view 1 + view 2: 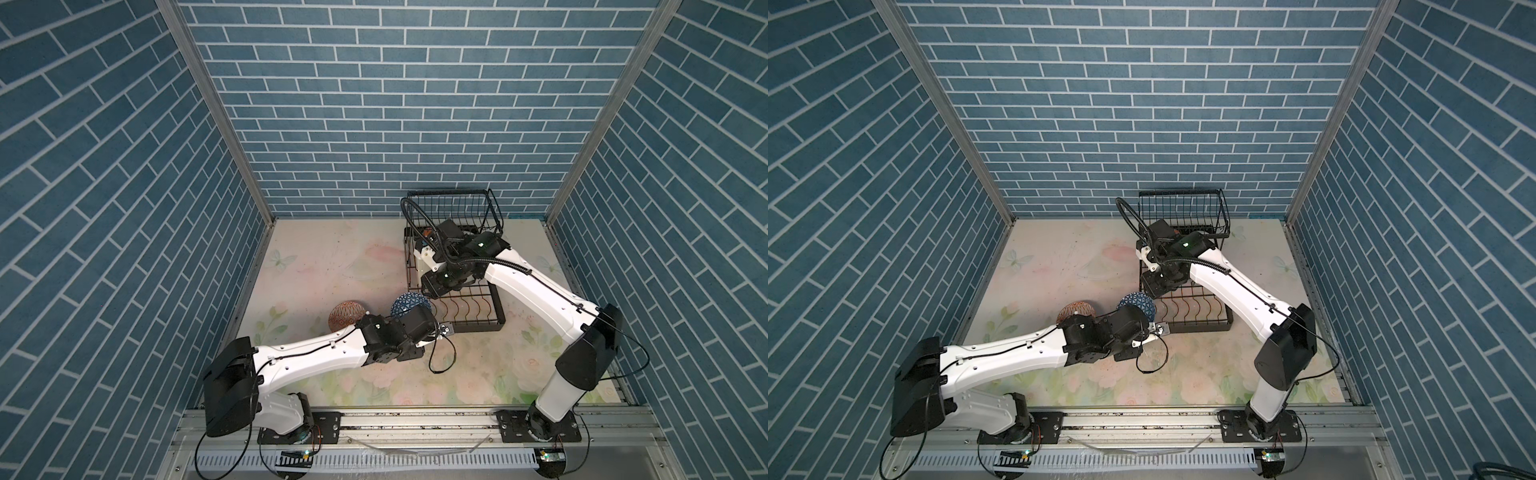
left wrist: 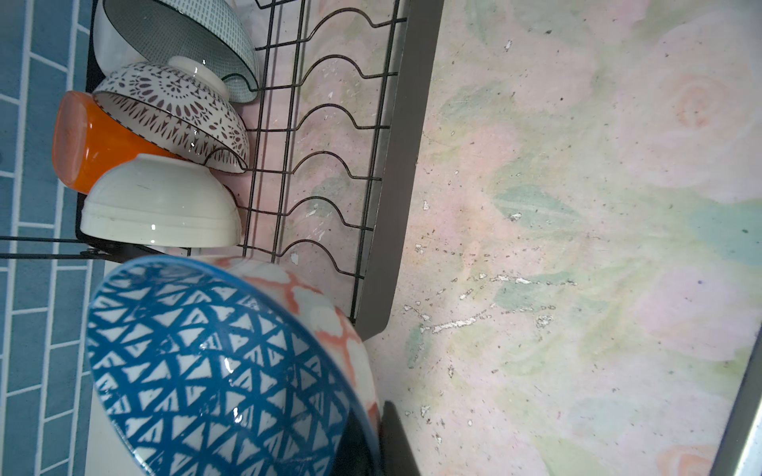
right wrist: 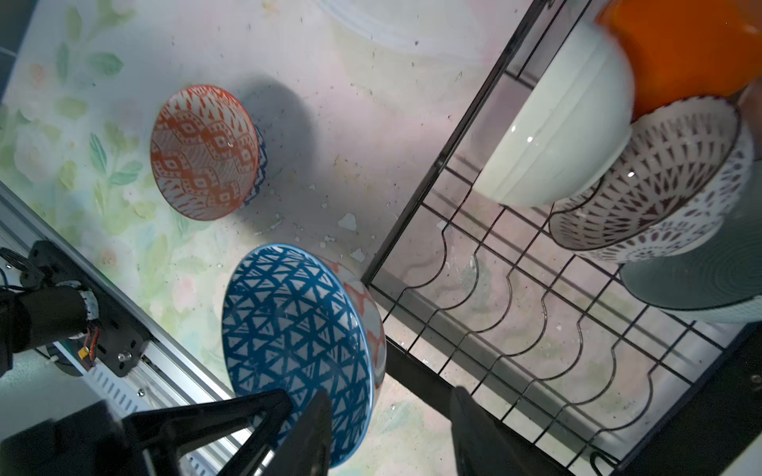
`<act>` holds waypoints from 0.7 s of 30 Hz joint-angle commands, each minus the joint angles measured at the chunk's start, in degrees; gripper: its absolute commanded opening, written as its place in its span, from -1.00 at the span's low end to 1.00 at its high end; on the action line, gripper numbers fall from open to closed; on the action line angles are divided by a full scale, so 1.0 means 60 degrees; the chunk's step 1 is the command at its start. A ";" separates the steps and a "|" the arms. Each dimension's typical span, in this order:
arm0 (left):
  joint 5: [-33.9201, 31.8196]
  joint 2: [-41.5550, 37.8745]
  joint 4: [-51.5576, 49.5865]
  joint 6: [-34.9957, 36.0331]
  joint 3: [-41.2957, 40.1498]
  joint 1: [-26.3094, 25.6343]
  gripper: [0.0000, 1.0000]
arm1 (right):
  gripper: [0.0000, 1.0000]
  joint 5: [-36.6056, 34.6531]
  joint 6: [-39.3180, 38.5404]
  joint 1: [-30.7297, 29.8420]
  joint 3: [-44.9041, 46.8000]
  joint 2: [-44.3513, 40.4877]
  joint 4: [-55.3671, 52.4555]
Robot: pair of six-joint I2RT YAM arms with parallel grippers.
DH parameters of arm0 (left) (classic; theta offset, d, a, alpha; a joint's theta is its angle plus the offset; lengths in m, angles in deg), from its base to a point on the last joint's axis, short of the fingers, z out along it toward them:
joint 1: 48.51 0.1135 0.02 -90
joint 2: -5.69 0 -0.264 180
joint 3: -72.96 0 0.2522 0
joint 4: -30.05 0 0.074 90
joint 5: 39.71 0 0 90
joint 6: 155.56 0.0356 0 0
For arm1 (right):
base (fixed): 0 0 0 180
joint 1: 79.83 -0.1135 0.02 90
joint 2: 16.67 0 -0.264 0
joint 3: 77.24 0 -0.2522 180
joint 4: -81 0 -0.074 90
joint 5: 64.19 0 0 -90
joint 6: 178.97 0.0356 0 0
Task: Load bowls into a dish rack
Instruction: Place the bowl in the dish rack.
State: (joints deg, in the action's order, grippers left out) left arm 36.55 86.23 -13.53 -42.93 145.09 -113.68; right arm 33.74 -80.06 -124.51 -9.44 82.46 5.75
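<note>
A blue-and-white bowl (image 1: 409, 305) is held on edge by the left gripper (image 2: 377, 445). Its jaws are clamped on the rim, one inside the bowl and one against the orange-patterned outside. The bowl is positioned just beside the near corner of the dish rack (image 1: 478, 327), outside the wire frame. Whether it touches the worktop (image 1: 332, 257) cannot be told.

The right gripper (image 3: 389, 406) is extended over the rack's lower tray toward the same bowl. Its jaws are seen apart, with the bowl's rim close in front of them, and no contact between them and the bowl can be made out.

Four bowls are stood on edge in the slots at the far end of the lower tray, packed against one another. A white bowl (image 2: 161, 202) is placed nearest the open slots, with an orange bowl (image 2: 82, 140) tucked behind it. A brown-patterned bowl (image 2: 173, 115) is set next along, and a grey-green bowl (image 2: 177, 37) is set beyond that. The raised basket (image 1: 453, 208) is mounted at the back of the rack, close to the blue tiled wall (image 1: 415, 104).

A red-patterned bowl (image 1: 345, 318) is seen on the worktop on the left arm's side, well apart from the rack. In both top views it is partly covered by that arm. In the right wrist view its patterned inside is shown in full, and a blue pattern is visible on its outside.
</note>
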 commanded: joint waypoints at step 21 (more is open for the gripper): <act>0.0755 0.0230 -0.1261 0.0326 0.1082 -0.0060 -1.00 | -0.06 0.0316 -0.0759 -0.0092 -0.0472 0.0887 -0.0805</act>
State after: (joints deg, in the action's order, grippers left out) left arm 41.43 87.76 -20.48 -41.88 149.31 -113.68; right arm 35.16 -82.68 -124.84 -11.62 86.85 3.19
